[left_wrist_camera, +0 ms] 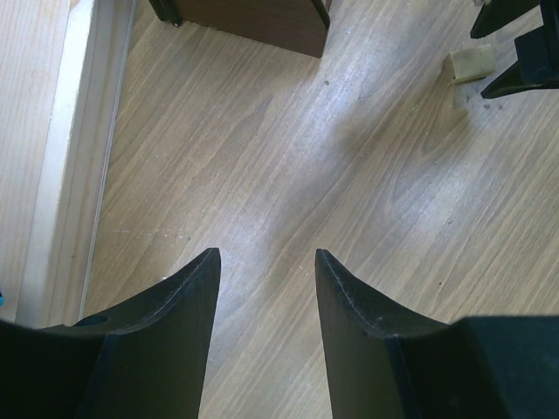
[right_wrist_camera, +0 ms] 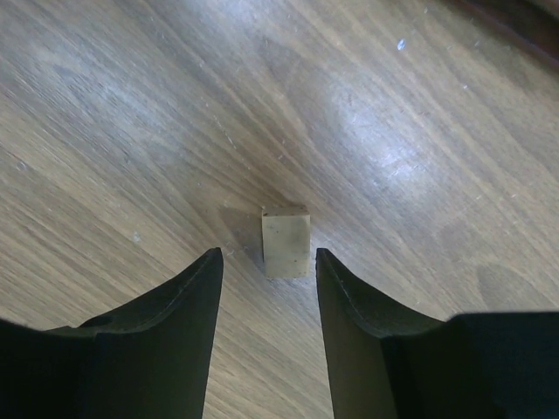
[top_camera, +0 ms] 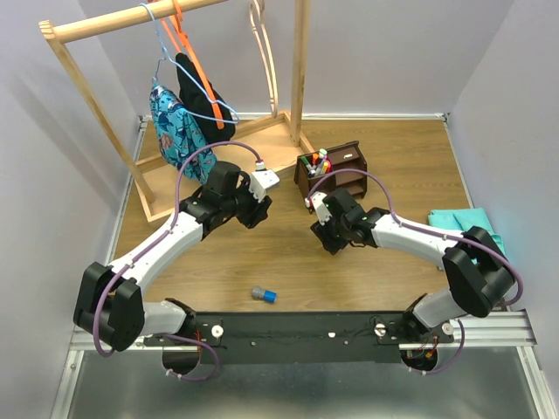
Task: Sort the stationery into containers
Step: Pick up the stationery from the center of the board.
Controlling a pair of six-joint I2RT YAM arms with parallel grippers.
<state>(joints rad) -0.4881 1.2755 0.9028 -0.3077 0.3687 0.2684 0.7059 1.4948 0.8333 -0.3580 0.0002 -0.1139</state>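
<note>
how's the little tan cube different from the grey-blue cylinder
Shape and colour: the tan cube is a block; the grey cylinder is round with a blue end, lying on its side. Position: the cube sits at the right gripper's open fingertips, ungripped; the cylinder lies alone near the arms' mounting rail. Both rest on the wooden table, outside the organiser.

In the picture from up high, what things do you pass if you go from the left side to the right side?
First the blue patterned clothes → small grey-blue cylinder → dark brown organiser → teal cloth.
</note>
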